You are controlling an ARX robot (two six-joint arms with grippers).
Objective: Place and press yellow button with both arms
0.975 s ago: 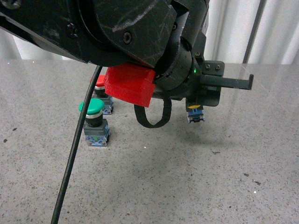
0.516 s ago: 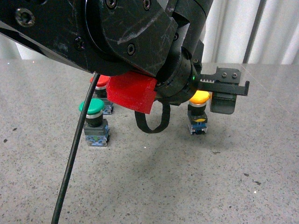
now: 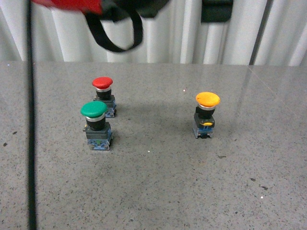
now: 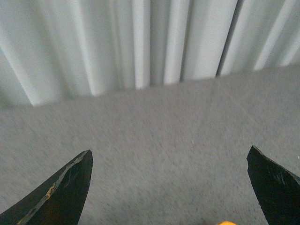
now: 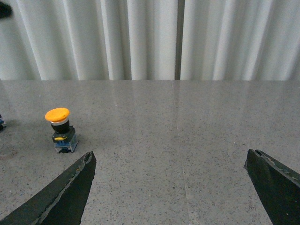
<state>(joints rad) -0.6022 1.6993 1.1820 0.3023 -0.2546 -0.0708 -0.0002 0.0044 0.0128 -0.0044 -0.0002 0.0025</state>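
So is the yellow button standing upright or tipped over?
Upright. The yellow button rests on its base on the table, cap on top, with nothing touching it; the right wrist view agrees.

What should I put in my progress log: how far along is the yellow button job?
Done: the yellow button stands upright on the table, free of any grip, apart from the green button and red button. In hand: nothing; left gripper and right gripper are both open and empty. Left: the press, since neither touches the cap.
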